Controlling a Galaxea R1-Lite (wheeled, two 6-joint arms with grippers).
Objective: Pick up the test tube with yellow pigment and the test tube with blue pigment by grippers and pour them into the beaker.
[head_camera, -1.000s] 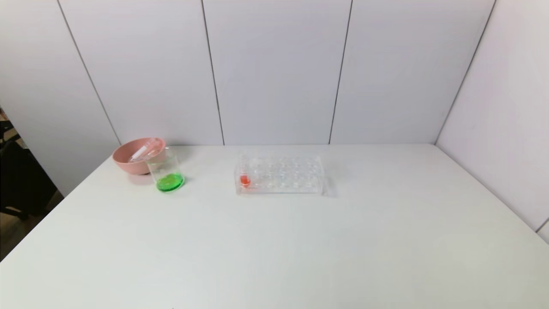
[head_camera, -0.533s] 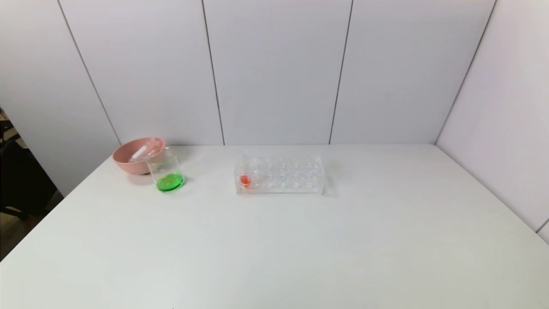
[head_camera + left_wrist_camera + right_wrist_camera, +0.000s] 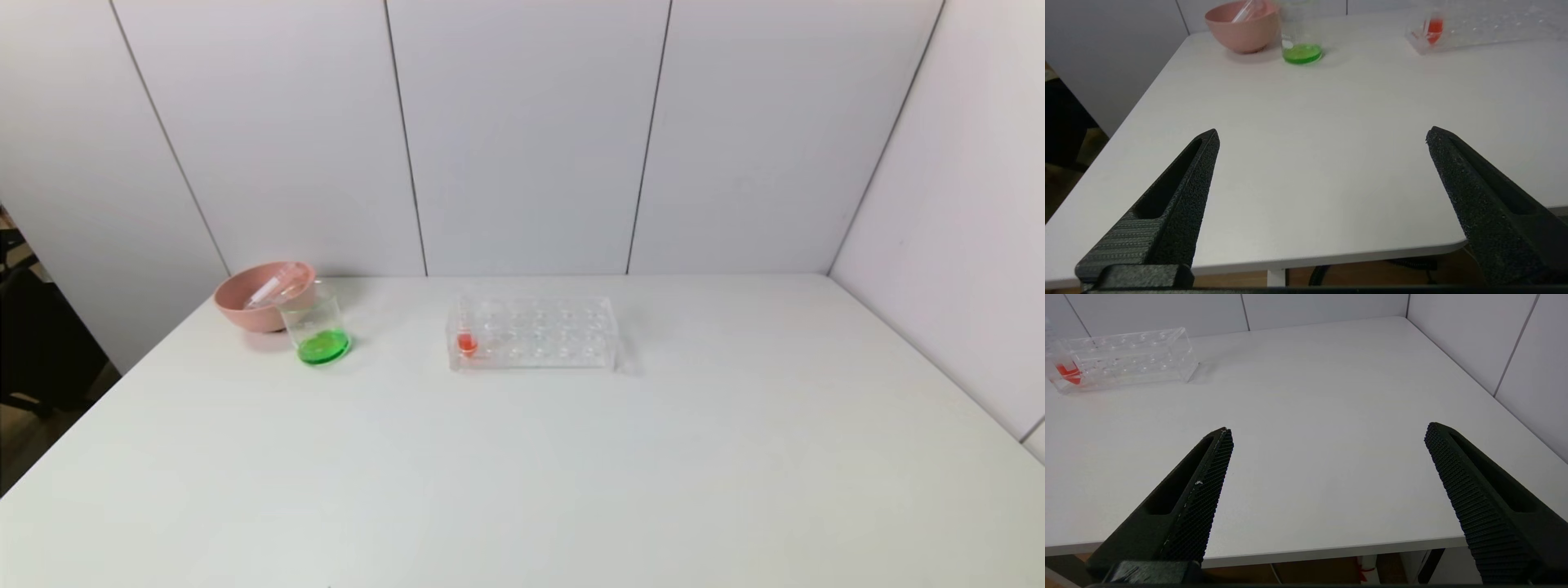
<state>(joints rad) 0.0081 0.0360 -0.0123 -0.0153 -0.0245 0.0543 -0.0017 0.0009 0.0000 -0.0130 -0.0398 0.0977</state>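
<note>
1. Head view: a white table [image 3: 571, 457] is seen filling the lower part of the scene, bounded by pale wall panels at the back and on the robot's right

2. The left gripper [image 3: 1323, 136] is held low over the table's near edge on the robot's left; its jaws are spread wide and nothing is held between them

3. The right gripper [image 3: 1327, 433] is held likewise over the near edge on the robot's right, with jaws spread wide and nothing between them; neither gripper is shown in the head view

4. A clear tube rack [image 3: 531, 333] is placed near the middle of the far half of the table; one tube with red-orange liquid [image 3: 466, 341] is stood upright in its left end

5. A pink bowl [image 3: 263, 297] is set at the far left corner, and clear tubes [image 3: 271, 287] are seen lying tilted inside it; their number and any tint cannot be told

6. The beaker [image 3: 317, 327] is stood upright just in front of the bowl, on its right, whether touching it cannot be told; green liquid [image 3: 323, 346] is held in its bottom
</note>
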